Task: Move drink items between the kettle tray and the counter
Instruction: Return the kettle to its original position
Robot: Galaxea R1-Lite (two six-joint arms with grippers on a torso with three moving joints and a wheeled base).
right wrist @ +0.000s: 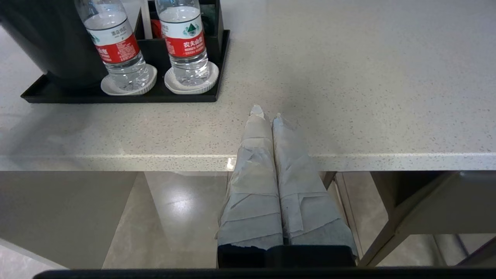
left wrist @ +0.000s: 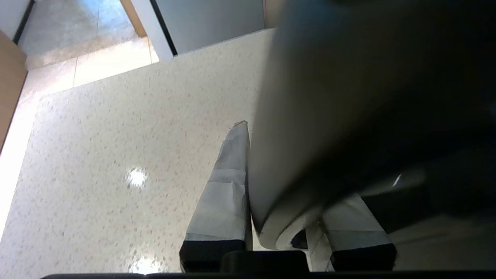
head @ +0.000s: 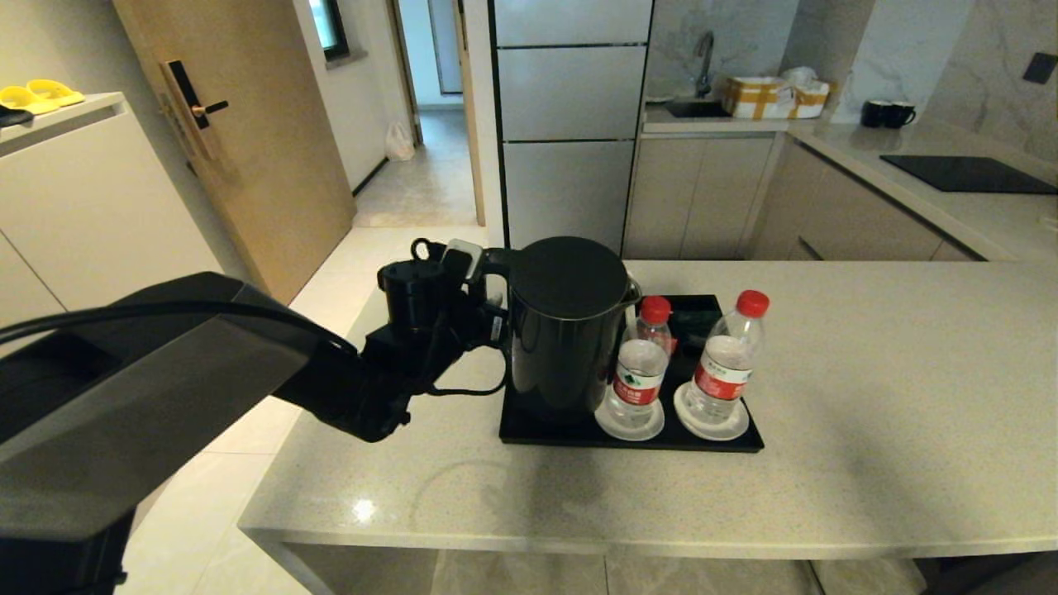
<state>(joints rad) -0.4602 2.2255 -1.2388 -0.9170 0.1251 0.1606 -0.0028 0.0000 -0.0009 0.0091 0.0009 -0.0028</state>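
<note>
Nearest the head camera, the left arm reaches across to the kettle (head: 566,330); the left gripper (head: 483,285) pinches its handle. Kettle and two water bottles (head: 638,368) (head: 727,359) stand on the tray (head: 529,430) on the counter (head: 868,397). Right gripper (right wrist: 267,116), fingers pressed together, hovers at the counter's edge.

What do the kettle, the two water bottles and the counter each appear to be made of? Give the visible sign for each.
Kettle: looks like glossy black metal or plastic; its wall mirrors the room.
Water bottles: clear thin plastic, see-through, with red screw caps and printed labels.
Counter: polished speckled stone, possibly engineered; light glints on it.
The left gripper grips the kettle's handle.
</note>
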